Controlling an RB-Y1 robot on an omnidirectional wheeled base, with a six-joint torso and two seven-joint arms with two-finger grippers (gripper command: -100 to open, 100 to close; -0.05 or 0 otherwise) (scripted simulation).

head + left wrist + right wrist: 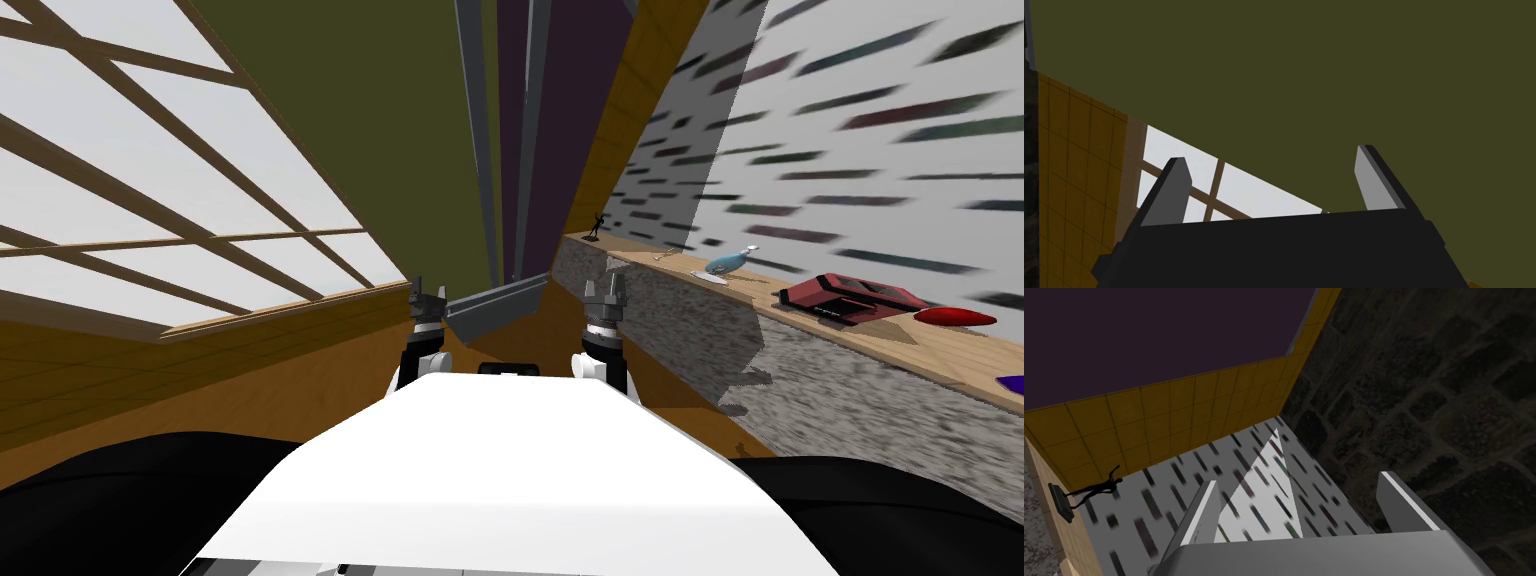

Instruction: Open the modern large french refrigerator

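Refrigerator (400, 140) rises just ahead of left pincer (428, 288) and right pincer (607, 283).

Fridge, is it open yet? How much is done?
Nothing looks done: the refrigerator doors sit together, looking shut. In hand: left gripper and right gripper hover open before it, holding nothing. Left to do: grab a grey handle and pull.

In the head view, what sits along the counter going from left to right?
Black figurine, small pale item, blue bottle-like object, red boxy appliance, red oval object, purple object.
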